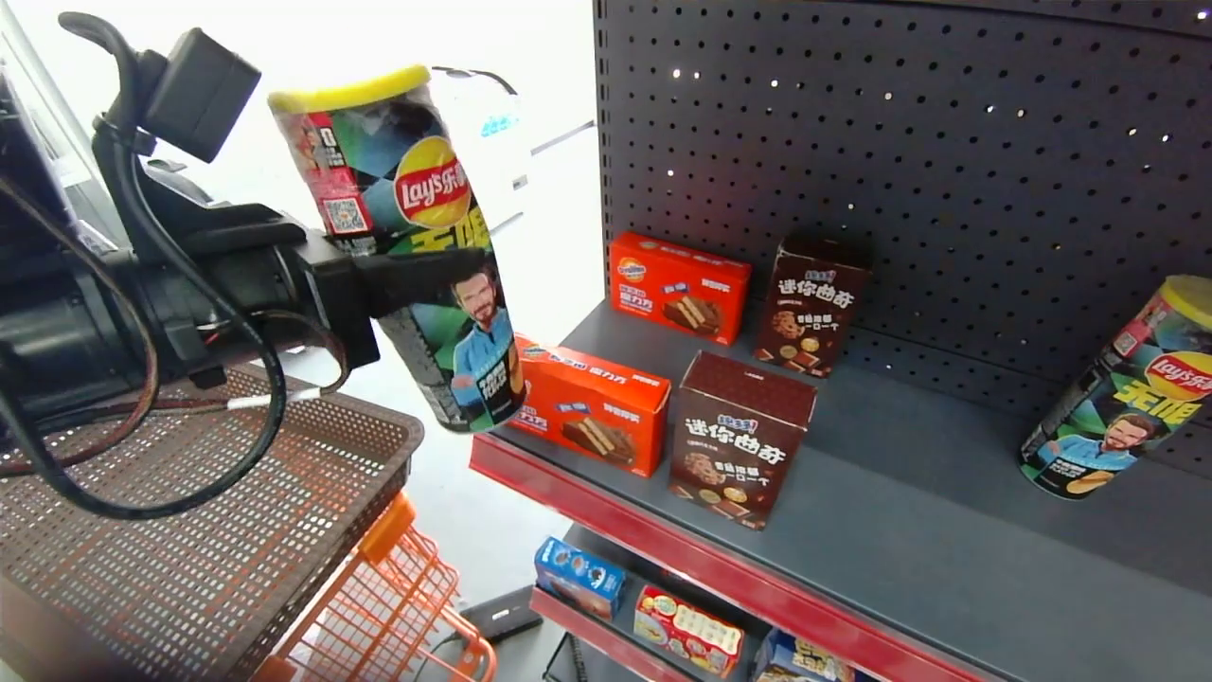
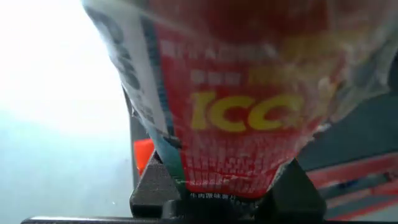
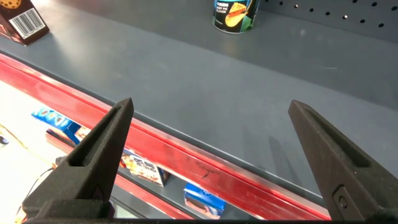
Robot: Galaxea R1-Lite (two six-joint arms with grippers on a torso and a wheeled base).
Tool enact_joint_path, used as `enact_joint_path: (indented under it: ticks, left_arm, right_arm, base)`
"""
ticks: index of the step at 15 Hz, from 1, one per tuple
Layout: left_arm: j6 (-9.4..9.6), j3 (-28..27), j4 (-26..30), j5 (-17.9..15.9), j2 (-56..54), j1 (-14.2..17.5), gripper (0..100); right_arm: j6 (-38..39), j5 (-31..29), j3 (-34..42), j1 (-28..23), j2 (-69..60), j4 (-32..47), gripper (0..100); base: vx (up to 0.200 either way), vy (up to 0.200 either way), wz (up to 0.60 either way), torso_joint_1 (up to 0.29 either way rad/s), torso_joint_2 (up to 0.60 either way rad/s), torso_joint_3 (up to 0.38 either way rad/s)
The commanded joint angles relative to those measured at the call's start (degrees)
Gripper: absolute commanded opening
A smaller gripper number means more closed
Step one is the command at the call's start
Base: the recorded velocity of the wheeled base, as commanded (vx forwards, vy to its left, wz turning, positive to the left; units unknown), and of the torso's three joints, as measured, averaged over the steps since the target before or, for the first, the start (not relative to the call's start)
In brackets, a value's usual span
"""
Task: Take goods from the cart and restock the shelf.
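My left gripper [image 1: 417,270] is shut on a tall chips can [image 1: 407,237] with a yellow lid, held in the air to the left of the shelf's end and above the brown cart basket [image 1: 189,530]. Up close, the can [image 2: 242,99] sits between the two fingers [image 2: 155,183]. A second chips can [image 1: 1131,393] stands on the grey shelf board [image 1: 928,502] at the far right, seen also as the can [image 3: 235,14] from the right wrist. My right gripper [image 3: 217,162] is open, over the shelf's red front edge [image 3: 186,146].
Two orange boxes [image 1: 592,403] [image 1: 678,286] and two brown cookie boxes [image 1: 739,438] [image 1: 812,303] stand on the shelf's left part. The shelf's middle is bare. A perforated back panel [image 1: 900,123] rises behind. Lower shelves hold small packs [image 1: 579,573]. An orange cart frame [image 1: 388,616] is below.
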Motion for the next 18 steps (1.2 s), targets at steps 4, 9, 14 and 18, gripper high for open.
enact_joint_path:
  ticks: [4, 9, 14, 18]
  left_arm:
    - [0.22, -0.8, 0.8, -5.2, -2.9, -1.8, 0]
    - [0.13, -1.3, -0.1, -7.1, -1.7, -8.9, 0]
    - [-0.05, -0.9, 0.2, -7.7, -2.3, -13.9, 0]
    - [-2.77, 4.0, 0.4, -7.7, -7.2, -17.7, 0]
  right_arm:
    - [0.0, 0.0, 0.0, 0.0, 0.0, 0.0, 100]
    - [0.0, 0.0, 0.0, 0.0, 0.0, 0.0, 100]
    - [-0.1, 0.1, 0.0, 0.0, 0.0, 0.0, 100]
    - [-0.2, 0.2, 0.0, 0.0, 0.0, 0.0, 100]
  base:
    - [0.000, 0.000, 0.00, 0.000, 0.00, 0.000]
    - [0.000, 0.000, 0.00, 0.000, 0.00, 0.000]
    - [0.000, 0.000, 0.00, 0.000, 0.00, 0.000]
    - [0.000, 0.000, 0.00, 0.000, 0.00, 0.000]
